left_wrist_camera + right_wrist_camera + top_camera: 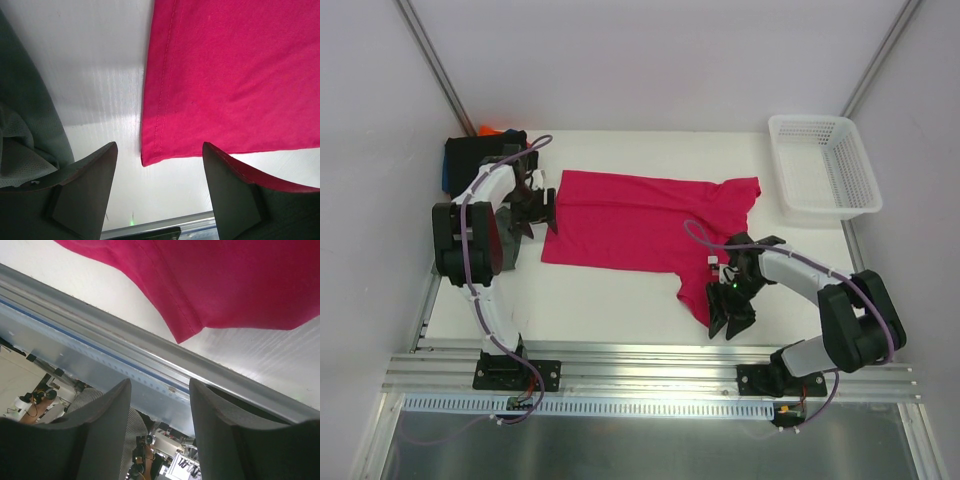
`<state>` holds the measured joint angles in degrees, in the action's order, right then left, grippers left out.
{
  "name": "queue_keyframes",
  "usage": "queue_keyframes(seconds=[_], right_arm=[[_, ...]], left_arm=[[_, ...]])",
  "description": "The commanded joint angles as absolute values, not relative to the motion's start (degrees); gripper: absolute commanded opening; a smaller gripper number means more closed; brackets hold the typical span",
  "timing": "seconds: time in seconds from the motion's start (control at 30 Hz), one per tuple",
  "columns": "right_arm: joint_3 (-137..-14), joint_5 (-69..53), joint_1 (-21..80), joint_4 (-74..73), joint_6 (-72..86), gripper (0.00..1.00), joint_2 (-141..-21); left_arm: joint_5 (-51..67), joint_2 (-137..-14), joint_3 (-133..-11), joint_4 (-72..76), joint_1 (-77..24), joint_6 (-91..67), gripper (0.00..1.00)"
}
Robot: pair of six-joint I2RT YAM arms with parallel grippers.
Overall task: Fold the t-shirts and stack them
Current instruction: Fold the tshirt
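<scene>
One crimson-pink t-shirt [640,225] lies spread flat in the middle of the white table. My left gripper [550,210] hovers at its left hem, open. In the left wrist view the shirt's near hem corner [150,157] lies between the fingertips of that gripper [159,149], ungripped. My right gripper [728,325] is open at the near sleeve [695,295], by the table's front edge. In the right wrist view the sleeve tip [182,335] lies just beyond this gripper [159,385], which holds nothing. Folded t-shirts [480,155] are stacked at the far left, black, blue and orange showing.
A white mesh basket [825,165] stands at the far right corner. Grey-green cloth [25,140] lies close to the left gripper's left finger. The aluminium rail [650,355] runs along the near edge, right under the right gripper.
</scene>
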<state>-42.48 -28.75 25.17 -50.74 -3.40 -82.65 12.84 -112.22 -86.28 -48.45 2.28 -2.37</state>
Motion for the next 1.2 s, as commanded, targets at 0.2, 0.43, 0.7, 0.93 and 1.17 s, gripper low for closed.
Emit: queue_keyframes(seconds=[0.2,0.43,0.7,0.93,1.17], right_arm=[[-46.8,-27.0,25.4,-47.4,-1.8,0.54,-86.2],[-49.2,-26.6,25.1,-46.9,-2.5,0.5,-91.1],[-48.7,-26.0,25.1,-48.5,-3.0,0.46,-91.1],[-46.2,-25.5,25.2,-47.6,-2.9,0.45,-89.6],[-45.4,-25.4,25.2,-46.8,-3.2,0.24,-90.4]], left_arm=[[14.8,-112.0,-86.3,-49.1,2.4,-3.5,0.68],[15.1,-111.5,-87.2,-49.1,3.4,-3.0,0.68],[16.3,-111.4,-88.1,-49.2,4.1,-3.4,0.68],[16.5,-111.2,-89.0,-49.2,4.1,-3.7,0.68],[16.4,-110.3,-88.0,-49.3,4.1,-3.7,0.68]])
